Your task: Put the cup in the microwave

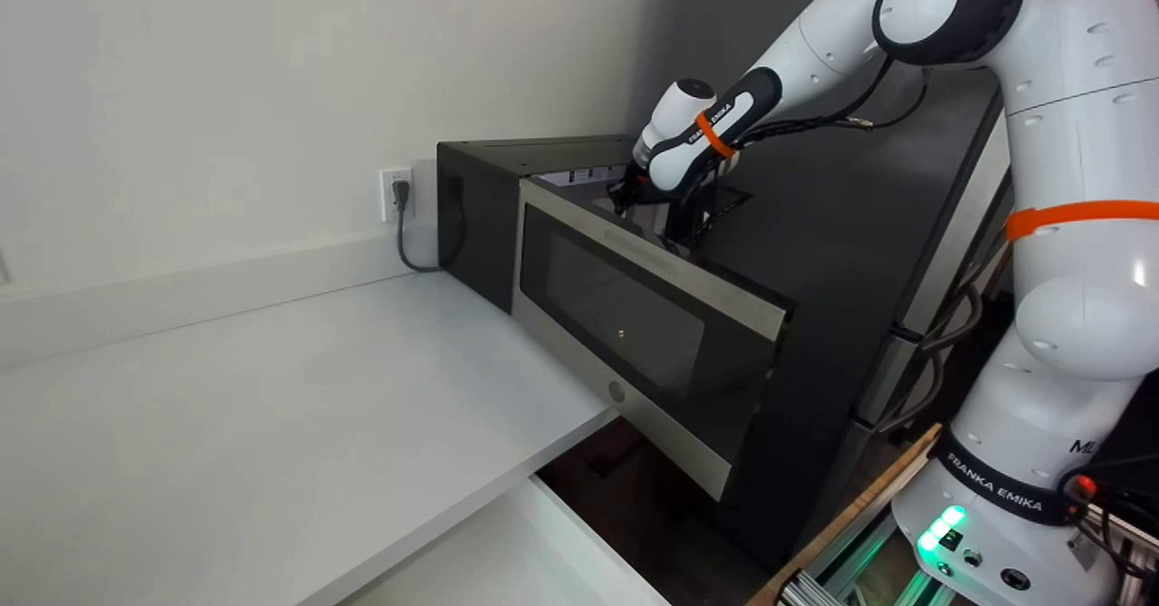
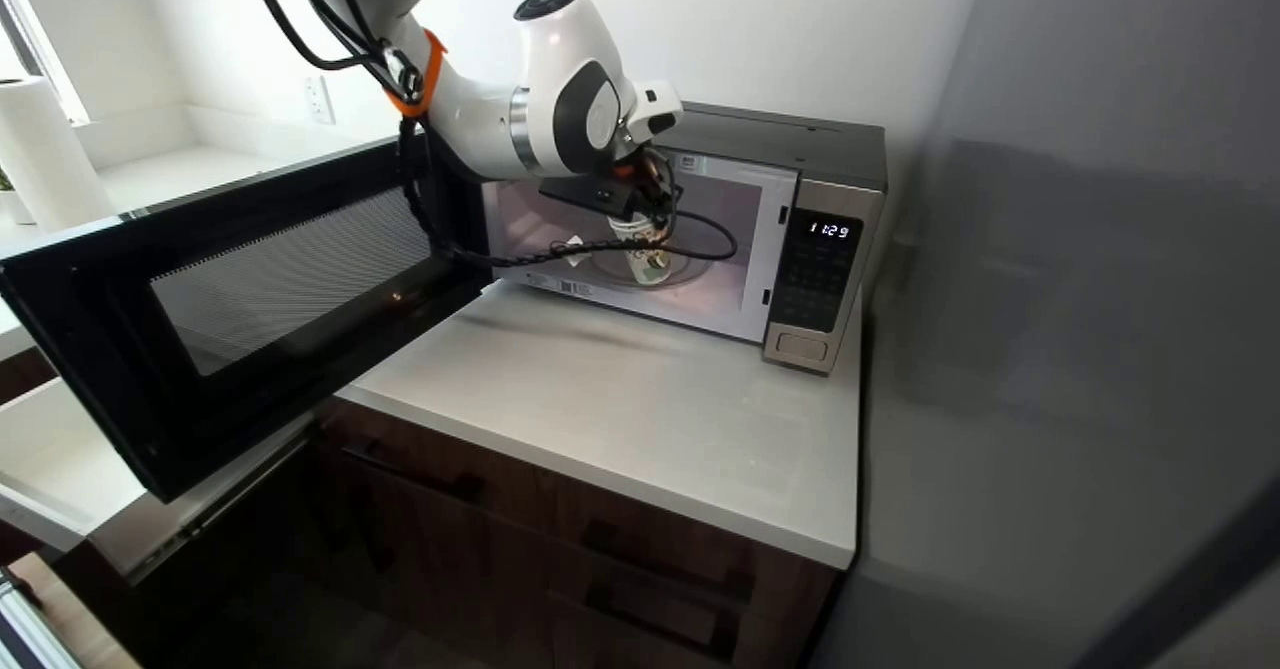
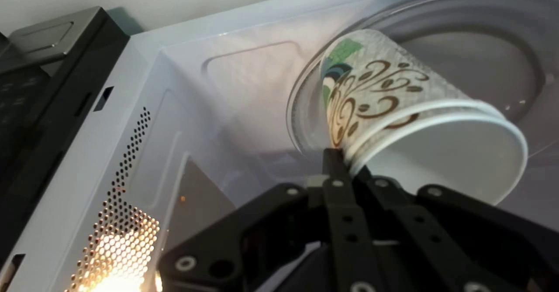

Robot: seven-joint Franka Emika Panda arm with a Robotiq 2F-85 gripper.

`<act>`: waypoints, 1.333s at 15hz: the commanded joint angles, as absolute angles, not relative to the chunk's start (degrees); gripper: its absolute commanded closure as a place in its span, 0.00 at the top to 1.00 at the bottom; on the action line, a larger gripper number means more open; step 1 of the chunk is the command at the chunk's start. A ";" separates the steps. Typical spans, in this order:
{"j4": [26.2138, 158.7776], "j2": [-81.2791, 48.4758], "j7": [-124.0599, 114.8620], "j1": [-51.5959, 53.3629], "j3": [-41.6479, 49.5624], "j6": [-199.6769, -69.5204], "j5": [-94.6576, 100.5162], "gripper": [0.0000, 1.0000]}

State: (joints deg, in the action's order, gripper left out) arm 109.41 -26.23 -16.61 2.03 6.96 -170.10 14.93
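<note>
The cup [image 3: 384,82] is a white paper cup with brown swirls and a green and blue print. Two rims show at its mouth. In an exterior view the cup [image 2: 648,254] is inside the microwave [image 2: 840,144], tilted a little over the glass turntable; I cannot tell whether it touches it. The microwave [image 1: 480,226] is a dark box with its door [image 1: 625,316] wide open. My gripper [image 3: 347,165] is shut on the cup's rim, one finger inside and one outside. In an exterior view the gripper [image 2: 642,211] is within the microwave's opening.
The open door [image 2: 270,279] stands out over the counter's edge beside the arm. The glass turntable [image 3: 471,60] lies on the microwave floor. A dark cable [image 2: 600,247] hangs in front of the opening. A grey fridge [image 2: 1080,279] stands beside the microwave. A drawer [image 2: 60,459] is open below.
</note>
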 commanded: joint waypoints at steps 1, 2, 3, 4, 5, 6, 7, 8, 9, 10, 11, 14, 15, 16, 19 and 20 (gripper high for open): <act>108.23 -28.72 -9.31 0.34 4.68 -174.84 10.30 0.01; 108.08 -29.07 -8.05 -0.14 3.93 -175.12 9.20 0.01; 107.94 -29.37 -6.61 -0.73 3.01 -175.35 8.16 0.01; 107.72 -29.62 -5.54 -1.13 2.28 -175.50 7.30 0.01; 107.38 -29.80 -4.60 -1.42 1.79 -175.31 6.60 0.01; 107.01 -29.98 -3.71 -1.76 1.20 -175.09 6.00 0.01; 106.69 -30.19 -3.14 -1.96 0.87 -175.11 5.53 0.29; 106.47 -30.32 -2.68 -2.03 0.71 -174.96 5.20 0.31; 106.33 -30.40 -2.23 -2.22 0.43 -174.86 4.83 0.37; 106.19 -30.52 -1.96 -2.32 0.29 -174.82 4.62 0.46; 106.05 -30.65 -1.76 -2.37 0.30 -174.82 4.48 0.53; 105.70 -30.99 -1.16 -2.57 0.06 -174.67 3.93 0.75; 105.63 -31.03 -1.06 -2.61 0.06 -174.71 3.84 0.84; 105.64 -30.98 -1.02 -2.52 0.25 -174.84 3.90 0.90; 106.18 -30.29 -1.33 -2.22 0.89 -175.08 4.03 1.00; 106.73 -29.89 -1.31 -2.19 0.99 -176.22 4.13 1.00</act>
State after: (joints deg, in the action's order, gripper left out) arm 106.63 -29.97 -2.92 -1.97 1.09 -174.30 5.60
